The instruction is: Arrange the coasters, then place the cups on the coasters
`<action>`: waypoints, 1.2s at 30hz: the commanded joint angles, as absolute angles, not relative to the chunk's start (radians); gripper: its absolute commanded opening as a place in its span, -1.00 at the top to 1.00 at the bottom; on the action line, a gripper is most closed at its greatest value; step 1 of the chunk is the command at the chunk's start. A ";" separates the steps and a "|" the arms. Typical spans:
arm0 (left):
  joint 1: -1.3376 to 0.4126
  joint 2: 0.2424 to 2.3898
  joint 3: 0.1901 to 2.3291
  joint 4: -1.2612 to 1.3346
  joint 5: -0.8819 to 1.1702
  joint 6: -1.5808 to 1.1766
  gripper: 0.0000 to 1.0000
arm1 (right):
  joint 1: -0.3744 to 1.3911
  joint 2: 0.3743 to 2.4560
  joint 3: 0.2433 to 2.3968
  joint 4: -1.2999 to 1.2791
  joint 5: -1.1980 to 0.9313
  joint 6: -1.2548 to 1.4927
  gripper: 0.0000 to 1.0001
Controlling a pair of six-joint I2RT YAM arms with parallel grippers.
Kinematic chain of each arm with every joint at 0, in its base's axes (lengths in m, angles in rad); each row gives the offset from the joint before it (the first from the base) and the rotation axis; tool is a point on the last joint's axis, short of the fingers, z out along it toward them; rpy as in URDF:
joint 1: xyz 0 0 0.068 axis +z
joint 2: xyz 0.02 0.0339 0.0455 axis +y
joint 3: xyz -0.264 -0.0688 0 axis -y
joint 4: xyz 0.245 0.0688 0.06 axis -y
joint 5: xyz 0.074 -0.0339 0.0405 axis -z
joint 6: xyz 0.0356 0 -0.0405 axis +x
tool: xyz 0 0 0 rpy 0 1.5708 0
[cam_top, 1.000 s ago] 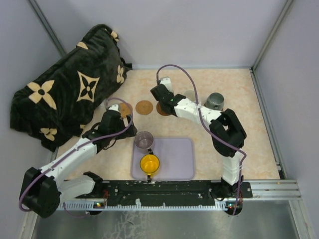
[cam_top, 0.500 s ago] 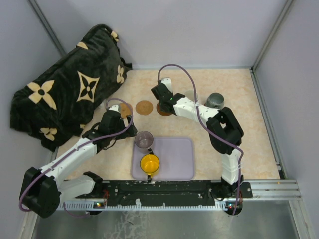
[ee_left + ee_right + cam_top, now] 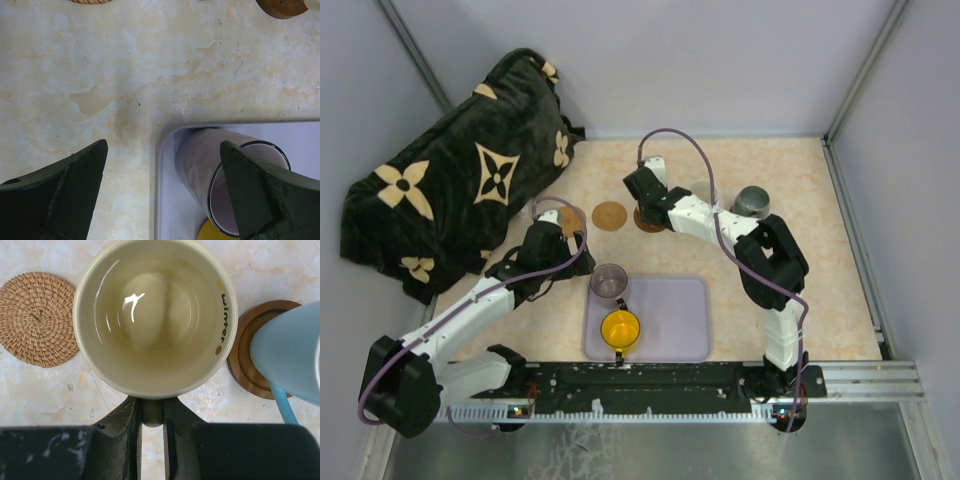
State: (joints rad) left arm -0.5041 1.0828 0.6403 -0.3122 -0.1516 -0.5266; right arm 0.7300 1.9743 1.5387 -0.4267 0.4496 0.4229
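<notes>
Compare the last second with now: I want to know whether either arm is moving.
The right arm swung its elbow slightly left, then stopped; the right end effector stayed shut on the handle of the cream ceramic cup. Unchanged: the open left end effector, and the smoky purple glass cup and yellow-orange cup on the lavender rectangular tray.
</notes>
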 commanded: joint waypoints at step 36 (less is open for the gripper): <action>-0.507 1.095 0.629 -0.275 -0.138 -0.532 -0.99 | 0.730 1.958 1.545 -0.372 0.450 0.464 0.86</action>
State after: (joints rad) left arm -0.5041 1.0927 0.6361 -0.3038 -0.1513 -0.5270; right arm 0.7300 1.9743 1.5032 -0.4358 0.4419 0.4572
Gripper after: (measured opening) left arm 0.996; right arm 0.155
